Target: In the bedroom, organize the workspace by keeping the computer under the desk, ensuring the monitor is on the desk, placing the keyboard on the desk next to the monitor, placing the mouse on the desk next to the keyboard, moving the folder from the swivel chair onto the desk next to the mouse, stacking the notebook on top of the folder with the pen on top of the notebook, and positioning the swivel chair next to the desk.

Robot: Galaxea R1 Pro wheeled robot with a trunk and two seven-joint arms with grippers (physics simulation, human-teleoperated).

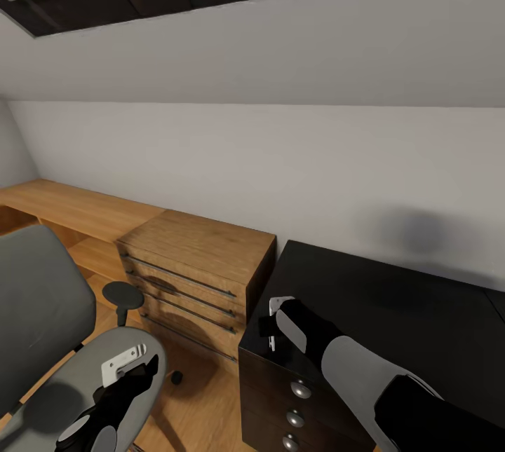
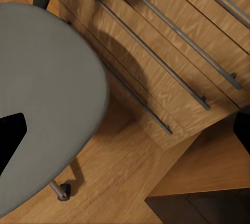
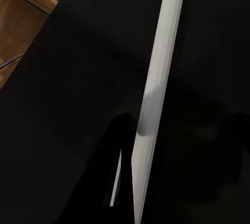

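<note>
White-edged and thin, a flat item (image 3: 156, 78) stands edge-on between the dark fingers of the right gripper (image 1: 275, 326), which looks clamped on its lower end. Only this pale edge shows, so whether it is the notebook or the folder cannot be told. Its long axis runs straight out ahead of the fingers, and it is carried on edge rather than lying flat. Directly beneath that gripper is the glossy black top of the desk (image 1: 393, 298), near the corner above the drawer unit, whose three round knobs (image 1: 300, 389) show just below. I judge the coming move to hinge on turning the item from upright to flat over the desktop, and the right arm is the one placed for that. Further off, the left gripper (image 1: 140, 371) hangs above the grey seat of the swivel chair (image 1: 42, 305); nothing shows in its grasp, though how far its fingers are parted cannot be told. Beyond its fingertips stands one wooden dresser (image 1: 203, 242) with several bar handles, set between chair and desk. By count: one chair, one desk, one dresser, one held item.
</note>
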